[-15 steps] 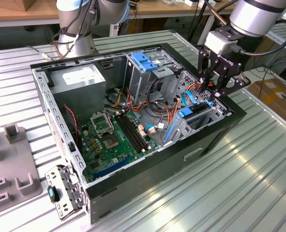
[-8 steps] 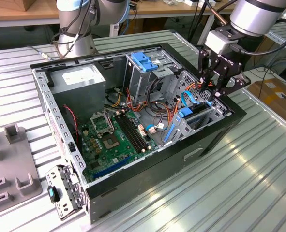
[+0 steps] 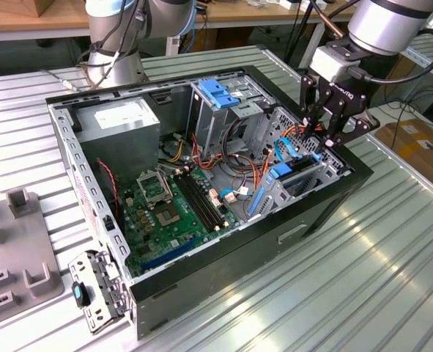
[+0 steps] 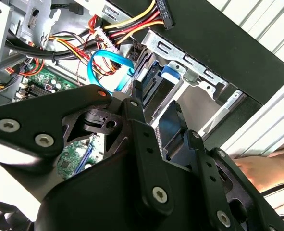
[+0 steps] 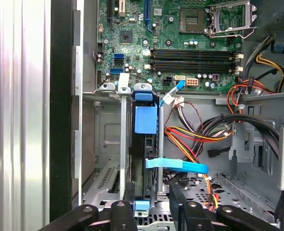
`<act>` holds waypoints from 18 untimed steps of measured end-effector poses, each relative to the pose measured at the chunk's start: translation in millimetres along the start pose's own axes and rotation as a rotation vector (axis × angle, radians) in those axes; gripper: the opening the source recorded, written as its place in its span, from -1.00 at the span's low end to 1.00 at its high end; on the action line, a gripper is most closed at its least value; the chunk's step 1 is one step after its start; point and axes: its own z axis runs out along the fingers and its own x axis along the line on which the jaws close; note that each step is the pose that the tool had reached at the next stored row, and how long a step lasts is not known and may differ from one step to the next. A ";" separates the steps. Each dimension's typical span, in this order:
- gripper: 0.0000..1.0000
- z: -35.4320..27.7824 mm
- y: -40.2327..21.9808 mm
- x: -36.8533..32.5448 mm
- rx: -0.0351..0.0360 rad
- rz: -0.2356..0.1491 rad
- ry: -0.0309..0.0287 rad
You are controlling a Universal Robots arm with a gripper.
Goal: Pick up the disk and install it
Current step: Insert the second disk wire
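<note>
You are at the install step, not the pick. The disk (image 3: 298, 174) already stands on edge in the drive cage (image 3: 332, 170), inside the case (image 3: 223, 242) at the side near the exterior view's right, with its blue carrier ends showing. In the first wrist view the disk (image 5: 145, 144) sits between the grey cage walls, and a flat blue cable (image 5: 176, 165) crosses over it.

The gripper (image 3: 326, 136) hangs just above the disk's upper end. Its fingers (image 5: 128, 192) are spread apart, one at each side of the carrier, and they hold nothing. I cannot tell if a finger touches the carrier or only stands beside it.

My judgement: the disk is mostly in, but maybe not seated to the end, because its blue end stands a little over the cage rim. The next move asks for a straight push along the rails, gently, with the blue cable and the orange wires (image 5: 199, 134) kept free of the fingers. A hand (image 4: 264, 171) rests on the bench (image 3: 363, 279) beside the case, so keep watch of it.
</note>
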 end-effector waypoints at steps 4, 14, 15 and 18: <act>-0.17 -0.1 -0.1 -3.0 0.0000 0.000 0.0001; -0.17 -0.1 -0.3 -10.1 0.0000 0.000 0.0000; -0.17 -0.1 -0.3 -10.1 0.0000 0.000 0.0000; -0.17 -0.1 -0.3 -10.2 0.0000 0.000 0.0000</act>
